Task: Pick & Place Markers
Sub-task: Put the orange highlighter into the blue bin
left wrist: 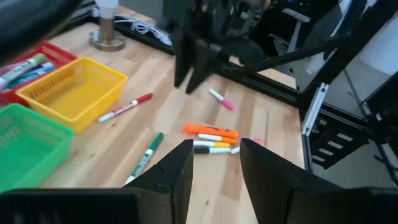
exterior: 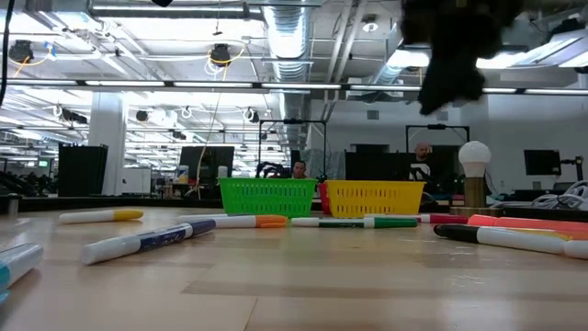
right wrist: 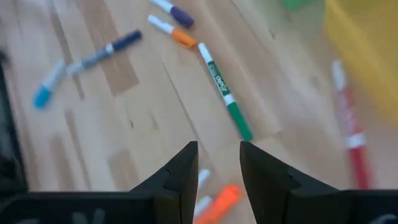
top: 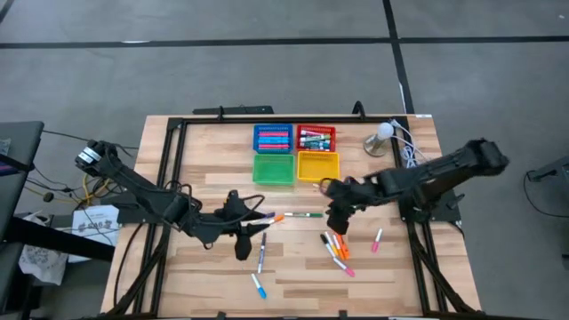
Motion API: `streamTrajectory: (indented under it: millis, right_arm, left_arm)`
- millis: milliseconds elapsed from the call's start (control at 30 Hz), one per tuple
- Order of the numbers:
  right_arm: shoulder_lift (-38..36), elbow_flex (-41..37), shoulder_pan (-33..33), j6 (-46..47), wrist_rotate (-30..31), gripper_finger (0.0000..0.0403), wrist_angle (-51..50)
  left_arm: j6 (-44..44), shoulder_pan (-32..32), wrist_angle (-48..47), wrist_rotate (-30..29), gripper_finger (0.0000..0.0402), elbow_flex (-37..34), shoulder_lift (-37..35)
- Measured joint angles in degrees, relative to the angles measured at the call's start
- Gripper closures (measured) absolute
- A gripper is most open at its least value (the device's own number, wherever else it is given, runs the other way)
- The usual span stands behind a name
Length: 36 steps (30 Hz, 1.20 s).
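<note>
My right gripper [top: 338, 226] hangs above the table [top: 204, 276], just over the cluster of markers [top: 338, 249] near the middle-right; its fingers [right wrist: 180, 180] stand a narrow way apart with nothing between them, and through the gap I look down at an orange marker [right wrist: 217, 202] and, farther off, a green-capped marker [right wrist: 225, 93] lying on the wood. My left gripper [top: 242, 246] hangs high near the table's middle, fingers [left wrist: 177, 174] likewise a little apart and empty, facing the orange marker [left wrist: 211, 131] and the white ones beside it. More markers are scattered across the boards: a pink one [top: 377, 239] lies apart to the right, a red one [left wrist: 127, 106] is just beside the yellow tray [top: 317, 165], and blue-capped ones [top: 258, 286] lie toward the front edge. The green tray [top: 274, 170] stands next to the yellow, with the blue tray [top: 273, 139] and red tray [top: 316, 139] behind them, both holding markers.
</note>
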Motion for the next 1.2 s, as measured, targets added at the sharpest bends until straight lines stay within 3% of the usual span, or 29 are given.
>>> streamTrajectory:
  millis: [133, 267, 500, 767, 1000, 1200]
  right_arm:
    - [-6.24, -14.85, 3.23, 14.26, 0.13, 0.0294, 19.69]
    - [-7.72, -23.24, 7.06, 22.33, 1.64, 0.0294, 38.42]
    - [-3.78, -25.11, 14.02, 18.41, 8.65, 0.0294, 60.78]
    - [7.63, -24.31, 19.39, 12.21, 13.38, 0.0294, 82.48]
    - [15.31, -15.90, 20.38, 10.06, 21.32, 0.0294, 80.91]
    - [18.56, -5.54, 20.60, 17.72, 24.34, 0.0294, 55.38]
  left_arm:
    - [1.17, 0.87, -2.24, 0.05, 0.0270, -0.02, -1.75]
    - [3.55, 1.69, -2.24, 0.08, 0.0270, -0.04, -2.02]
    - [3.99, 2.29, -2.14, 0.10, 0.0270, -0.09, -2.02]
    - [-1.34, 1.99, -2.08, 0.87, 0.0270, -0.11, -0.44]
    - [1.06, 0.74, -2.14, 7.70, 0.0270, -0.15, 1.55]
    - [6.89, 0.47, -2.10, 12.13, 0.0270, -1.53, 0.13]
